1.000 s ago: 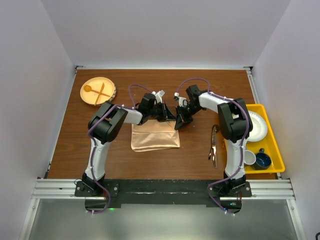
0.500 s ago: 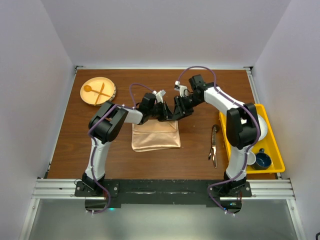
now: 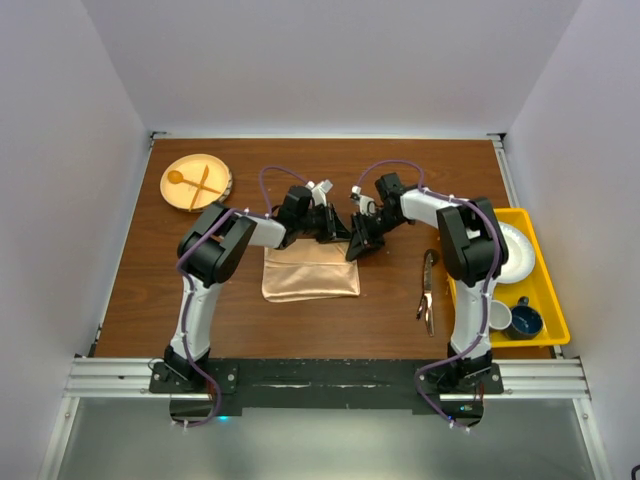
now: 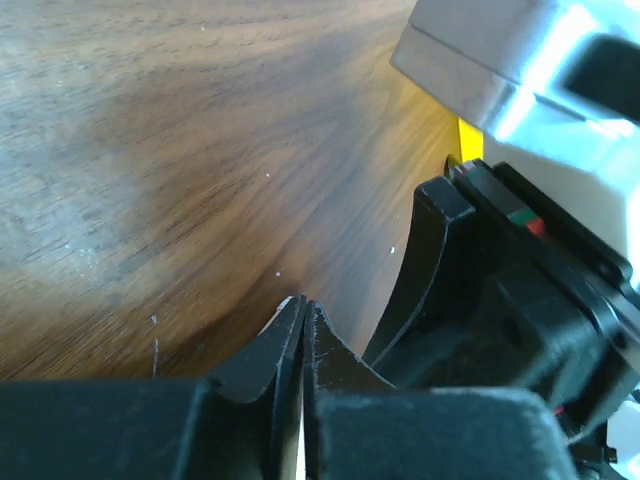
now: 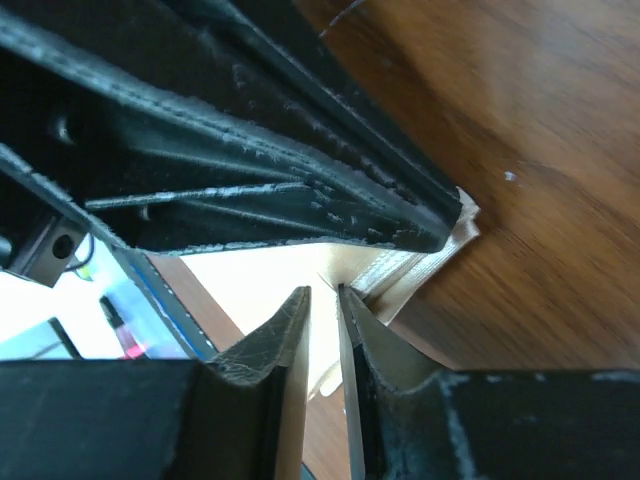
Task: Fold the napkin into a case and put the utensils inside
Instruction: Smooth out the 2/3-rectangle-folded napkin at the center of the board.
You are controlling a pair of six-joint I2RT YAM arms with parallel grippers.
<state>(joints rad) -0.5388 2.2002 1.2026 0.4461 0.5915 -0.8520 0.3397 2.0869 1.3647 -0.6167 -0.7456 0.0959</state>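
Back down at the cloth's far right corner versus half a second ago: right gripper (image 5: 322, 295), jaws narrowly ajar, grip on cloth unclear | left gripper (image 4: 303, 305) pinched nearly shut at far edge | shiny peach-orange satin napkin (image 3: 310, 275) folded into a rectangle, case seemingly unfinished | slim dark metal utensils (image 3: 427, 295) lying well right of it, not yet inserted

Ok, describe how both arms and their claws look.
The left arm and right arm match: white links between chunky black joints, each with a purple cable looping along it, bolted on black bases. The left claw and right claw each have two black, tapered fingers, their edges scuffed pale.
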